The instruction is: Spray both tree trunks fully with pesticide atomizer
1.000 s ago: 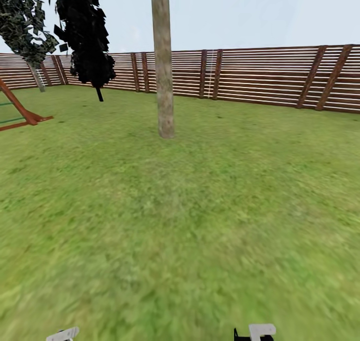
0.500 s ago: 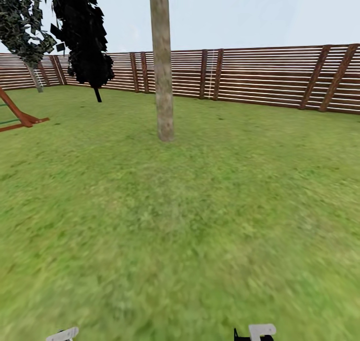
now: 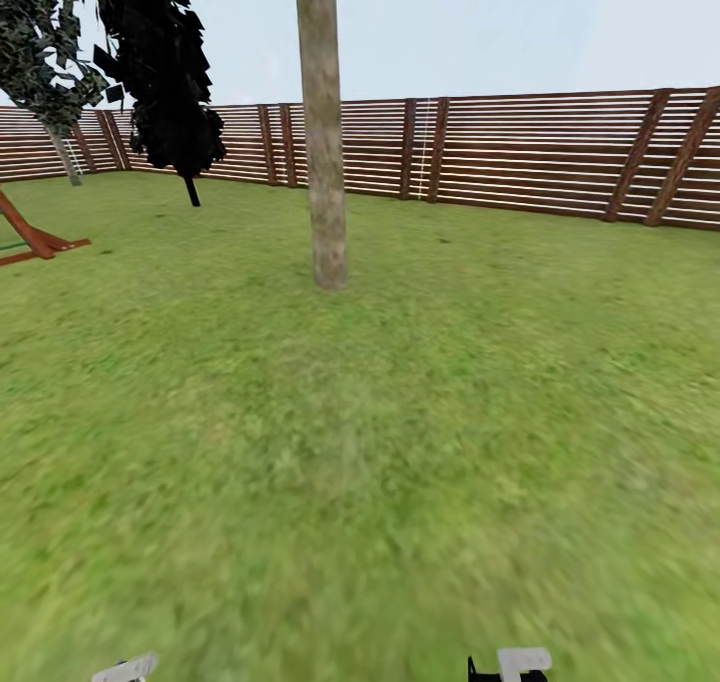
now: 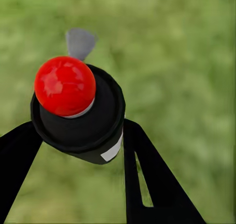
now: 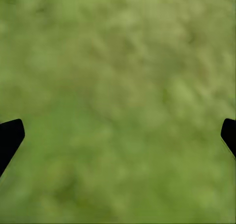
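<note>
Clamped between the two black fingers point(image 4: 147, 179) of the left gripper point(image 4: 78, 140) in the left wrist view is the pesticide atomizer point(image 4: 81, 120), its round red tip point(image 4: 64, 85) facing the camera and a sliver of its white band point(image 4: 113, 151) showing on the black body. Both fingers press against the bottle's sides, so it sits right in the grasp rather than beside it. A small grey tab point(image 4: 79, 42) juts out just beyond the red tip, and blurred green lawn point(image 4: 187, 61) lies behind the bottle.

Over in the right wrist view, the right gripper point(image 5: 118, 135) is spread wide with nothing between its fingers: only the two dark fingertips point(image 5: 10, 138) peek in at opposite edges, well apart, with blurred grass point(image 5: 118, 86) between them.

From the head view, a tree trunk point(image 3: 321, 132), pale and mottled, rises straight out of the garden point(image 3: 400, 412) grass ahead. Behind the trunk runs a brown slatted fence point(image 3: 540, 152). Left of the trunk stands a black cypress point(image 3: 160, 72), and further left another tree point(image 3: 45, 52) with dark green foliage near the fence corner. A reddish wooden frame point(image 3: 35, 237) rests on the grass left of the cypress. Two pale bits of the robot's arms point(image 3: 523, 662) show at the near edge of the lawn.
</note>
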### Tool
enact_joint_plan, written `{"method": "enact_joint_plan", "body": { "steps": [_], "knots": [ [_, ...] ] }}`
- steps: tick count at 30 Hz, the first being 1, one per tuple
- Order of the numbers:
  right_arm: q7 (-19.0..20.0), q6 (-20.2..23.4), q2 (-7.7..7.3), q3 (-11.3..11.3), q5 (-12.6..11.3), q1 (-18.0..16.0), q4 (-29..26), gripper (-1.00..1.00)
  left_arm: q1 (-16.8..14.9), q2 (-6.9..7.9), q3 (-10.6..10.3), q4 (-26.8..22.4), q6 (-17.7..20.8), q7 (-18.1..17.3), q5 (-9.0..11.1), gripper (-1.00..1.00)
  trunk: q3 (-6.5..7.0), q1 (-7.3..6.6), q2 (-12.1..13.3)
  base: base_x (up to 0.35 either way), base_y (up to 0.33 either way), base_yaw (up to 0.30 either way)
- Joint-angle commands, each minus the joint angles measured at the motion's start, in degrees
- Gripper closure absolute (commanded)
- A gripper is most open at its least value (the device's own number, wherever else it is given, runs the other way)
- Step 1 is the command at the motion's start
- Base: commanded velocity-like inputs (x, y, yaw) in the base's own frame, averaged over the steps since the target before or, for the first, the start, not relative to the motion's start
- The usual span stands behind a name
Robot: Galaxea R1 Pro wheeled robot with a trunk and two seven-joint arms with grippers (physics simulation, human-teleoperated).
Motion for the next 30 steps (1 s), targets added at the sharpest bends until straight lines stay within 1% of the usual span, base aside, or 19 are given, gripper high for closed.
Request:
{"method": "enact_joint_plan", "body": {
  "steps": [1,30],
  "knots": [
    [0.0,-0.02,0.0,0.0,0.0,-0.01,0.0,-1.0,-0.03,0.0,0.02,0.0,0.0,0.0,0.01,1.0,0.0,0.0,0.0,0.341,0.0,0.0],
    [0.0,0.01,0.0,0.0,0.0,0.0,0.0,-1.0,-0.03,0.0,0.04,0.01,0.0,0.0,0.01,1.0,0.0,0.0,0.0,0.341,0.0,0.0]
  ]
}}
